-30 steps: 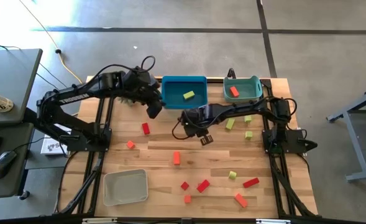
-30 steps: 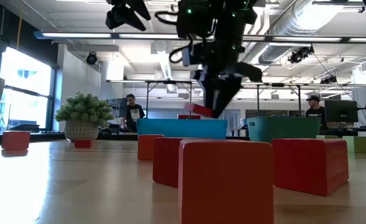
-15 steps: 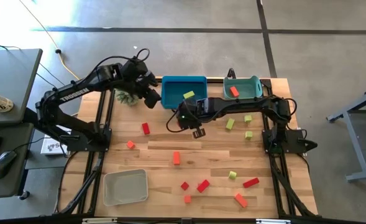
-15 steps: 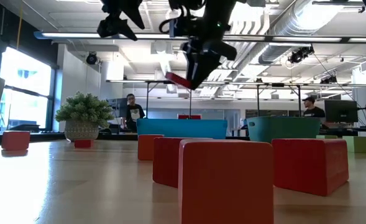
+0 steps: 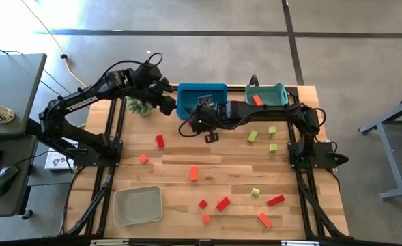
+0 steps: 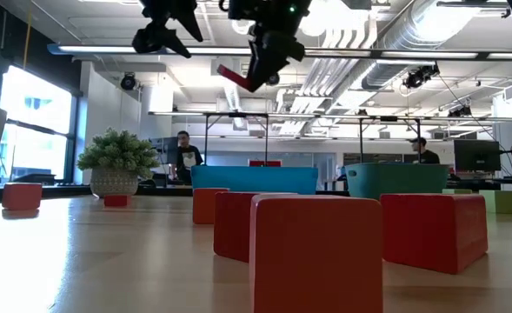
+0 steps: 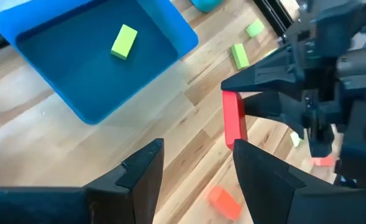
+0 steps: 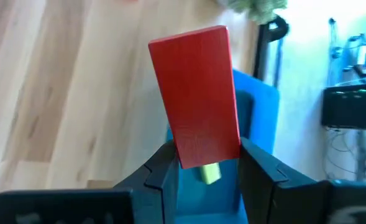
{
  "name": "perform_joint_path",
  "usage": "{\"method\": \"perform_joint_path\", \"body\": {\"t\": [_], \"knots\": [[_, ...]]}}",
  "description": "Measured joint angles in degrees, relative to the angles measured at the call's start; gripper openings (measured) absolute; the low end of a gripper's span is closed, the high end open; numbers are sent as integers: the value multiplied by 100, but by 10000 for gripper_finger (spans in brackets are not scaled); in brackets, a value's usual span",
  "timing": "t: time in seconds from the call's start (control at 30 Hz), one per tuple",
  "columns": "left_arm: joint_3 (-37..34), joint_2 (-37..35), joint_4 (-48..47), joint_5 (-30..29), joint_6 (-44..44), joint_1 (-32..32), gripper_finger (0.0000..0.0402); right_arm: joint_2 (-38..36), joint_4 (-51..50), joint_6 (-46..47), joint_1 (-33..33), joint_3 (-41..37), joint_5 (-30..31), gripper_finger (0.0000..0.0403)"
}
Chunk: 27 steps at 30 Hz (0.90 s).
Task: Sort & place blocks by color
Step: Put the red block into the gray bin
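My right gripper [image 5: 209, 134] is shut on a red bar [image 8: 198, 93] and hangs high above the table near the blue tray's [image 5: 187, 102] near edge. In the low view the bar [image 6: 234, 76] sticks out slanting upward to the left of the fingers. My left gripper [image 5: 168, 106] is open and empty, raised beside the blue tray's left end. A yellow-green block [image 7: 124, 42] lies flat in the blue tray [image 7: 89, 62]. A red block [image 5: 257, 100] lies in the teal tray [image 5: 276, 102]. Several red, orange and yellow-green blocks lie loose on the table. My right gripper pinches the red bar between its two fingers [image 8: 161, 165] at one end [image 8: 204, 146]. The rest of the bar reaches forward past the fingertips. The bar is lifted clear of the table and tilted, with its free end [image 6: 223, 71] highest.
A pale tray [image 5: 138, 205] sits at the near left. A potted plant [image 5: 139, 106] stands behind my left gripper at the far left. Loose blocks lie across the middle and the near right, such as a red one [image 5: 160, 141] and a yellow-green one [image 5: 255, 193].
My right gripper has risen and moved toward the far edge and leftward, to the blue tray's near edge, carrying the red bar with it. My left gripper has drawn back toward the far left and has then kept still.
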Motion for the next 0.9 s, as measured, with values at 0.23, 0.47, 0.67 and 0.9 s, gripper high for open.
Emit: {"method": "perform_joint_path", "body": {"t": [0.23,0.47,0.67,0.9], "knots": [[0,0,41,418,-114,-13,184,0,224,0,-44,221,336,106],[0,0,273,246,-250,-223,184,0,568,0,-127,226,489,106],[0,104,452,219,-362,-424,184,0,646,-101,-142,226,487,106],[0,335,521,221,-365,-487,184,0,652,-347,-146,226,479,106]]}}
